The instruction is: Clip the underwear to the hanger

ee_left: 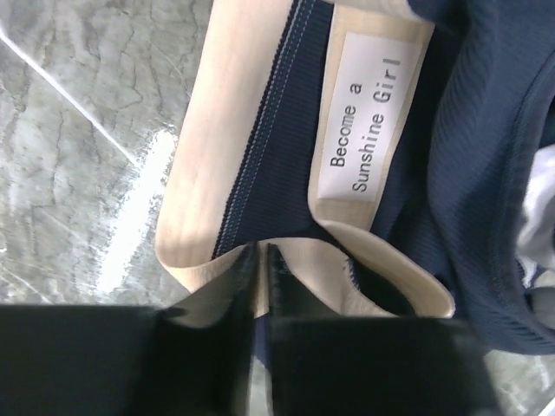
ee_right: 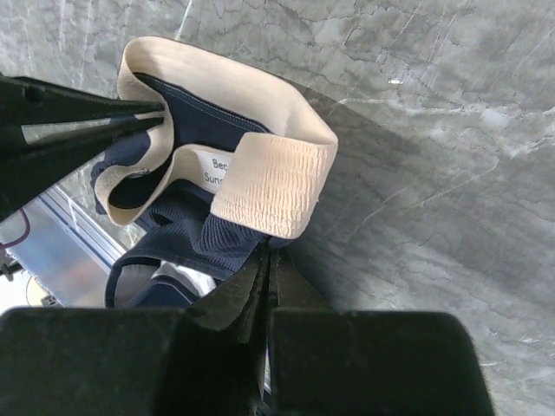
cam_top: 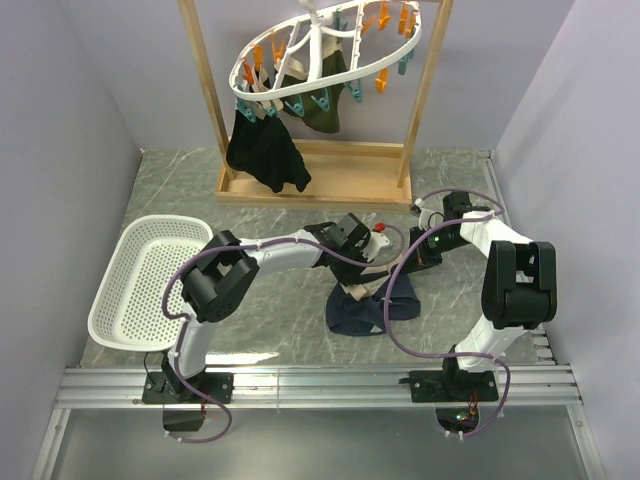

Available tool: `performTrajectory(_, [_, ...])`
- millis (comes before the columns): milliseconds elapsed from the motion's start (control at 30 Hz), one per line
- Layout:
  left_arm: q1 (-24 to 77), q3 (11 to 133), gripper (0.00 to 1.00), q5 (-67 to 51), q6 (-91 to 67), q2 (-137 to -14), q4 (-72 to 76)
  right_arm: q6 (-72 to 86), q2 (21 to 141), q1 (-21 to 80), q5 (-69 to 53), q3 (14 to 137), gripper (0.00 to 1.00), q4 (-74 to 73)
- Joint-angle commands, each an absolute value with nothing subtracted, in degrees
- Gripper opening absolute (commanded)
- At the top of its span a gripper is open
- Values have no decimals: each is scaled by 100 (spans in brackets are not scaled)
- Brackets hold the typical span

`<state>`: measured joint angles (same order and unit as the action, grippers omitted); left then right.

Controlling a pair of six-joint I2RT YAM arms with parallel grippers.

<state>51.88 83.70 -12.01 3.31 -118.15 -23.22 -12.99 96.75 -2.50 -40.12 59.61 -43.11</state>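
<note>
Underwear [cam_top: 352,318] on the counter [cam_top: 289,221] is pinched by the closed left gripper [ee_left: 260,260] and by the closed right gripper [ee_right: 267,260].

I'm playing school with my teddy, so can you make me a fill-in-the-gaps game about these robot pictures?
1. The label inside the underwear reads "Become a Sunshine ____".
2. The left tool pinches the underwear's beige ____.
3. The colour of the basket beside the left arm is ____.
4. The hanger with orange and teal pegs hangs from a tall ____ frame.

Missing words: Girl; waistband; white; wooden.
</note>
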Motion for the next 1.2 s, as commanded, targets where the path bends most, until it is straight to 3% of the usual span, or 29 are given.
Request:
performTrajectory(0, [5203,8526,10,-1116,466,-11831,-2452,-1406,9642,-255,-3999,6143,0,-4430])
performTrajectory(100, [5151,8368,0,-1133,413,-11436,-2513,-1406,9659,-255,-3912,6205,0,-4439])
performTrajectory(333, [4282,7551,0,-1775,298,-9855,-2557,-1371,9650,-255,-3911,6205,0,-4386])
performTrajectory(567, [3946,7312,1,-2118,729,-9483,-2751,-1397,9650,-255,-4051,6258,0,-4473])
performTrajectory(667, [4174,7751,27,-2477,633,-9738,-2953,-1398,9624,-255,-4165,6293,0,-4526])
performTrajectory(867, [4816,8103,53,-3679,1344,-10089,-2601,-1503,9624,-255,-4201,6337,0,-4675])
performTrajectory(1167, [4948,9553,60,-4597,2794,-11724,-3410,-1529,9422,-264,-4201,6390,0,-4851])
